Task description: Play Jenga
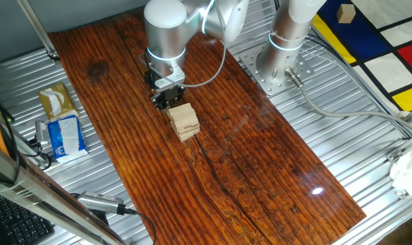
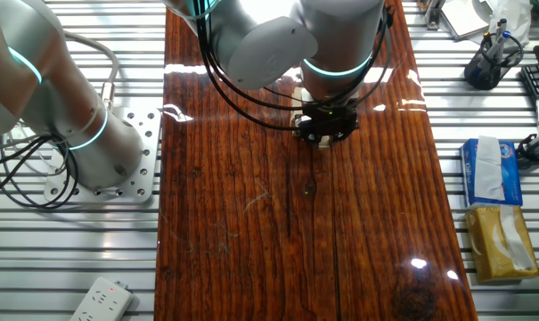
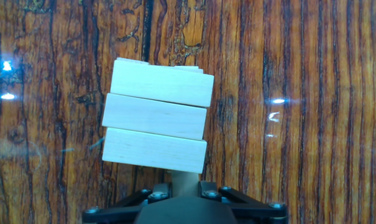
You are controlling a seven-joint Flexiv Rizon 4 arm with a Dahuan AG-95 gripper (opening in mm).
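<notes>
A robot's claw [image 1: 169, 97] hovers low against one side of the small block tower [image 1: 183, 122] mid-table [image 1: 260, 156], seemingly lined up to work a block loose; whether its fingers are parted or clenched cannot be told.

One fixed view looks down along the table [image 1: 260, 170] from one end; the other faces it from opposite. The hand view looks straight down, close above the Jenga [image 3: 155, 127], shared by one fixed view.

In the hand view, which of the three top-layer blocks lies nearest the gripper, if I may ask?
The bottom block of the three, whose long edge sits just above the gripper; the middle block and far block lie beyond it.
</notes>
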